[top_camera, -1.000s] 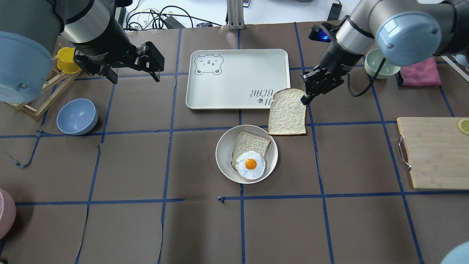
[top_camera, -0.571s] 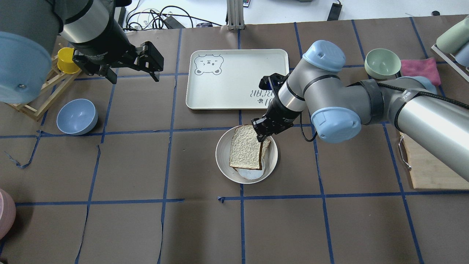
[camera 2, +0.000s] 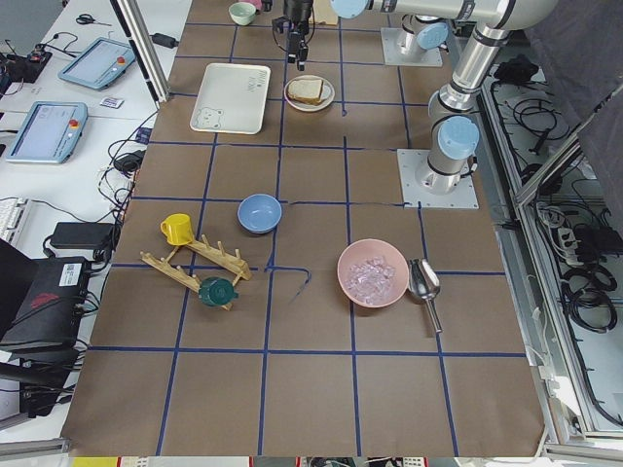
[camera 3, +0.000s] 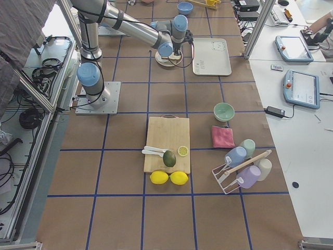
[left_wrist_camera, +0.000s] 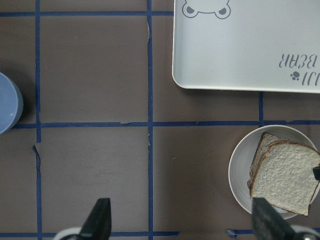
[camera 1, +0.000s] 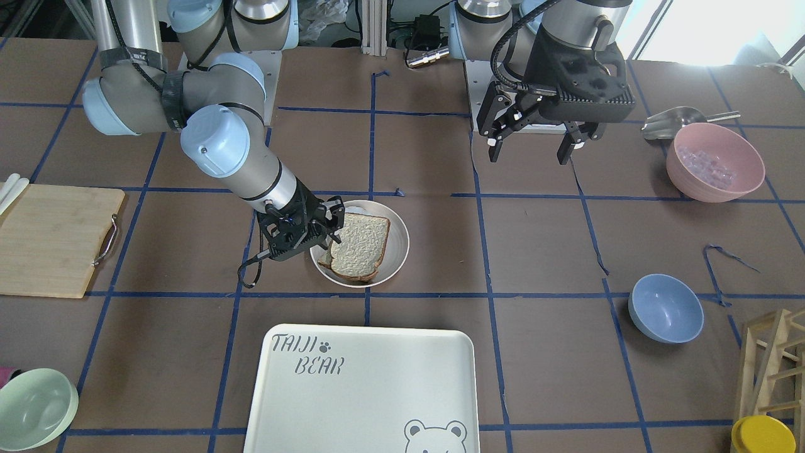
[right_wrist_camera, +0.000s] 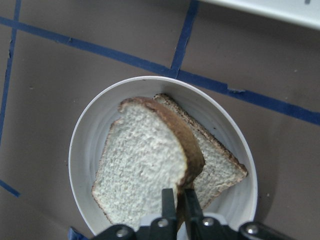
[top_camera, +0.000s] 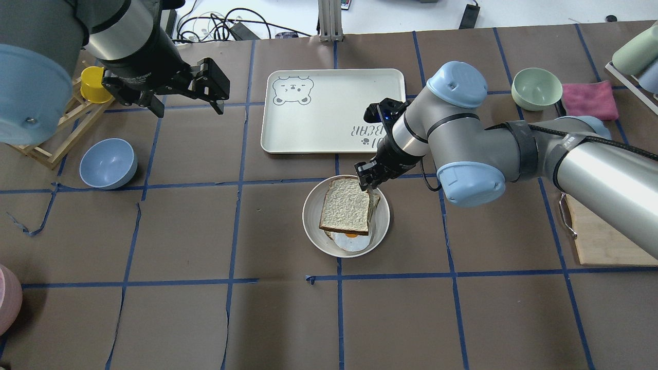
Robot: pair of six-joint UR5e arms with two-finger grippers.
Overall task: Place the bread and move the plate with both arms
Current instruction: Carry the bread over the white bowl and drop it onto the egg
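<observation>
The plain bread slice (top_camera: pixel 345 209) is over the round off-white plate (top_camera: pixel 310 216) and covers most of the slice with the fried egg (top_camera: pixel 349 241). My right gripper (top_camera: pixel 367 182) is starting to open at the bread's crust at the plate's far edge. In the right wrist view the bread (right_wrist_camera: pixel 145 175) is tilted at the opening fingers (right_wrist_camera: pixel 169 200) over the lower slice (right_wrist_camera: pixel 220 165) inside the plate (right_wrist_camera: pixel 82 150). I cannot tell whether the bread's free edge touches it. My left gripper (top_camera: pixel 187 108) is open and empty, high over the table's far left, well away from the plate (left_wrist_camera: pixel 237 175).
The "TAIJI BEAR" tray (top_camera: pixel 329 110) lies just beyond the plate. A blue bowl (top_camera: pixel 108 163) and a yellow cup (top_camera: pixel 94 85) on a wooden rack are at the left. A green bowl (top_camera: pixel 536 88), a pink cloth (top_camera: pixel 589 100) and a cutting board (top_camera: pixel 606 241) are at the right.
My right gripper has carried the bread from beside the tray to over the plate, then laid it flatter over the egg slice. The left arm has not moved.
</observation>
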